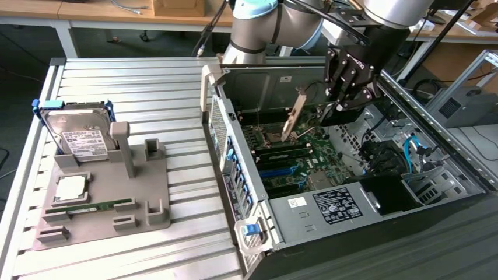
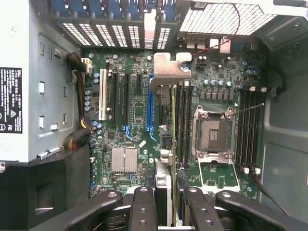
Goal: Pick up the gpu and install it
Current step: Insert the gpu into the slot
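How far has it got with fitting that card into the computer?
Pickup looks done: the claw grips the gpu, away from the grey stand. In hand: the card hangs inside the open case, over the motherboard. Left: it seems not yet pushed into a slot.

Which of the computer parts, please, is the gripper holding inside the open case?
The gpu, the dark card with the pale bracket, clamped on edge above the motherboard; the hard drive and memory stick sit in the grey holder.
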Robot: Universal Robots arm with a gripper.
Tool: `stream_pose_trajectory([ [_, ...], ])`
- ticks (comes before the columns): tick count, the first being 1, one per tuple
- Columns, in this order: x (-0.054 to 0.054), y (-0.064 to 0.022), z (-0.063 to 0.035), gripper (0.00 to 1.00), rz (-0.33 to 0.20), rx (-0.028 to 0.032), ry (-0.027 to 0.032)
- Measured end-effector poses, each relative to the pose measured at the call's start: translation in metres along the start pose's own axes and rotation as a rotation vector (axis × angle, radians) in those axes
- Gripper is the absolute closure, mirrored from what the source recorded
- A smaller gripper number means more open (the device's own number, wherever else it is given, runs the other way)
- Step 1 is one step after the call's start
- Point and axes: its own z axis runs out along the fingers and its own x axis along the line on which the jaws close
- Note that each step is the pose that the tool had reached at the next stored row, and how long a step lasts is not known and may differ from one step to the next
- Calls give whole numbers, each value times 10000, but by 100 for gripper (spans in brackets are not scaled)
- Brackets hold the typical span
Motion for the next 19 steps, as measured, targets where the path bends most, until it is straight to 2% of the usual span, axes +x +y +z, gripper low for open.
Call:
stream_pose_trajectory([
  [19, 19, 44, 23, 73, 2, 0, 1],
])
